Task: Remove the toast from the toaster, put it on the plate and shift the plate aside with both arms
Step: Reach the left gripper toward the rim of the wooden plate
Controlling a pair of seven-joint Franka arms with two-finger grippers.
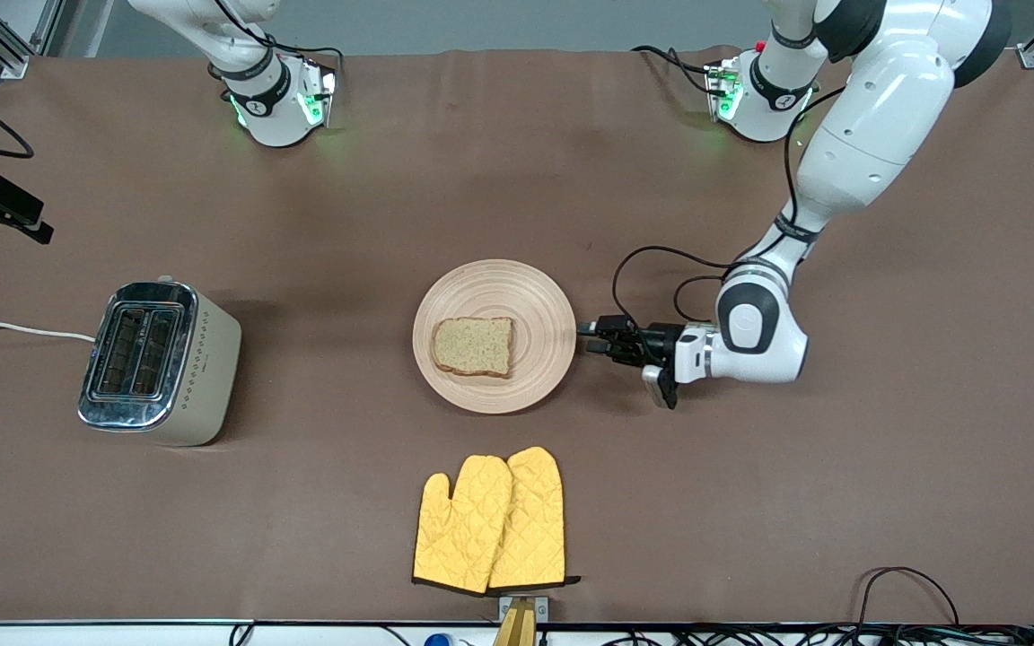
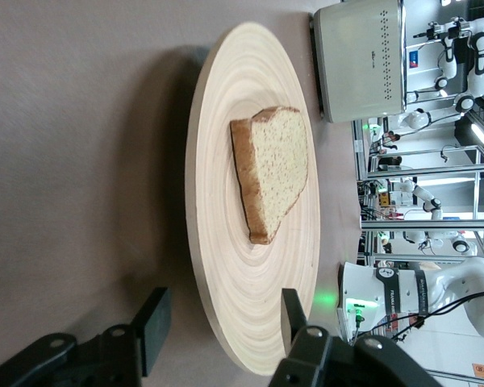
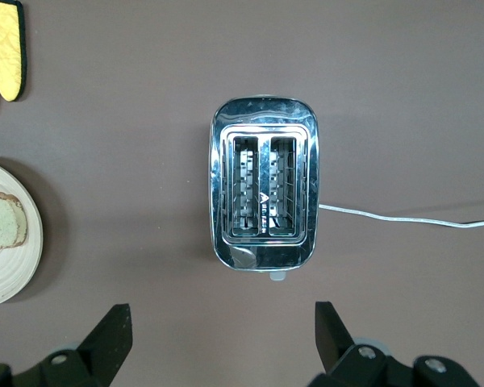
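With the toast [image 1: 473, 345] laid on the plate [image 1: 542, 296], the rim is straddled by the half-open, empty left tool [image 1: 585, 338]; closure, then sliding aside, is called for, the right tool [image 3: 218, 330] held wide over the toaster [image 1: 158, 362].

So the front cam sits high up across the table [image 1: 840, 502], looking down at the whole top with both arm bases along its far edge. The left wrist cam is way down low and close, nearly level with the table, staring across the plate [image 2: 226, 274] toward the toaster [image 2: 359, 60] at the right arm's end. The right wrist cam hangs high over the toaster [image 3: 264, 185], looking straight down on its slots. All three catch the plate and toaster; the yellow mitts [image 1: 492, 520] only show in the front and right wrist views.
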